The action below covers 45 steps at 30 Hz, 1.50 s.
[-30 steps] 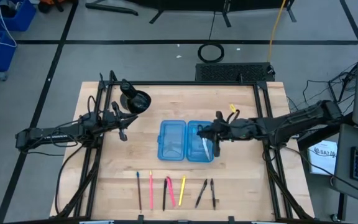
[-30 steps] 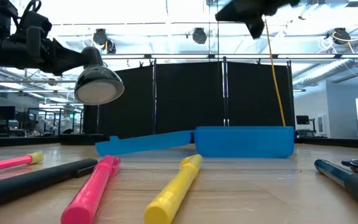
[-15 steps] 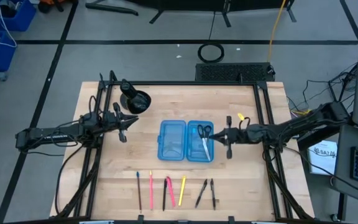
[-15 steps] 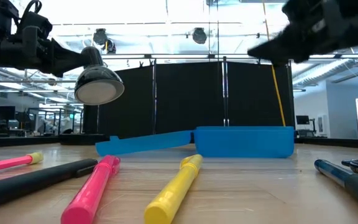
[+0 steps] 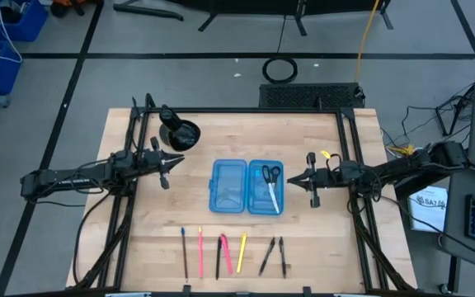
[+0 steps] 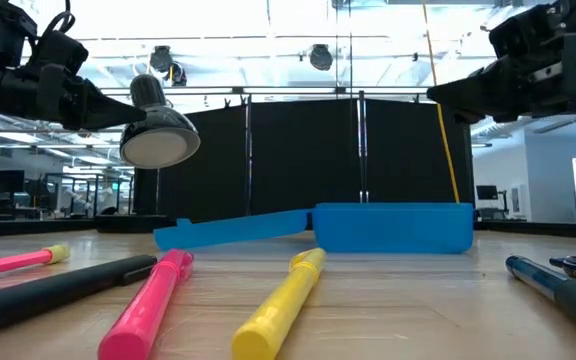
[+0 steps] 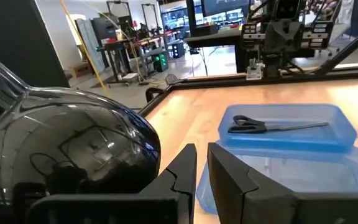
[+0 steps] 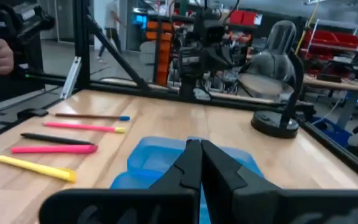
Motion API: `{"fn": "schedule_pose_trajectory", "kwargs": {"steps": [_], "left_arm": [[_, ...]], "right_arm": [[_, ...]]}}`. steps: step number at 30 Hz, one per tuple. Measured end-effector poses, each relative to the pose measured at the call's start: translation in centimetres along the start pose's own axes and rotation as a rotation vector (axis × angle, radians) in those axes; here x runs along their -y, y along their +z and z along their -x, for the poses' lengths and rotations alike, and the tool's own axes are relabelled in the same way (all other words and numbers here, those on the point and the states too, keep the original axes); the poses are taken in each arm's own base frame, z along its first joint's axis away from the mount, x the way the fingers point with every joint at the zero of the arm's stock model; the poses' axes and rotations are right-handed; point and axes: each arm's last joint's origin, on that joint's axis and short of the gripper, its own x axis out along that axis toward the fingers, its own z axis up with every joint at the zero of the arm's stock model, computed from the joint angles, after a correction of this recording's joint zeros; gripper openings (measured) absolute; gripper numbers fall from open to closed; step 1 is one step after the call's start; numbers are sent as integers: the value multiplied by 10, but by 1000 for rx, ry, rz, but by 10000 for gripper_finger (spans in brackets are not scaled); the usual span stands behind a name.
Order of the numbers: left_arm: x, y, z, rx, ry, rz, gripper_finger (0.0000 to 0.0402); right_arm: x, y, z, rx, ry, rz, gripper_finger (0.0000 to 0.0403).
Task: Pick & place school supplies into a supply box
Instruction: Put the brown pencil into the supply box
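The translucent blue supply box (image 5: 246,186) lies open at mid-table, its two halves side by side. Small scissors (image 5: 270,183) with dark handles lie flat in its right half, also seen in the left wrist view as scissors (image 7: 272,126). Pens and pencils (image 5: 231,253) lie in a row by the near edge: brown, pink, black, yellow. My right gripper (image 5: 292,177) hovers shut just right of the box, pointing left. My left gripper (image 5: 174,159) hovers shut left of the box, with only a narrow slit between its fingers (image 7: 185,171).
A black desk lamp (image 5: 179,133) stands on the far left of the table, its shiny head (image 7: 67,155) close beside my left gripper. Black frame rails (image 5: 130,190) run along both table sides. Bare wood lies between the box and the pen row (image 6: 283,300).
My right gripper has drawn back from above the box's right half toward the table's right edge, and now hovers clear of the box. The scissors stay flat in the right half. The left gripper has sunk a little.
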Motion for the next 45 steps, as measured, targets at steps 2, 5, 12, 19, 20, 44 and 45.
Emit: {"fn": "schedule_pose_trajectory", "kwargs": {"steps": [2, 5, 12, 19, 20, 44, 45], "left_arm": [[0, 0, 0, 1, -5, 12, 47], [0, 0, 0, 1, -5, 48, 47], [1, -2, 0, -23, -8, 62, 47], [1, -3, 0, -28, -11, 237, 47], [1, -2, 0, -22, -22, 267, 47], [93, 164, -13, -256, -3, 213, 5], [102, 170, -17, -293, 11, 212, 6]], "right_arm": [[4, 3, 3, 9, -8, 6, 0], [10, 4, 10, -11, -45, -2, 0], [11, 8, 29, -23, 23, -39, 0], [9, 8, 39, -13, 71, 42, 0], [8, 10, 40, 6, 95, 61, 0], [7, 12, 42, 49, 143, 141, 0], [7, 13, 42, 52, 143, 141, 0]]}}
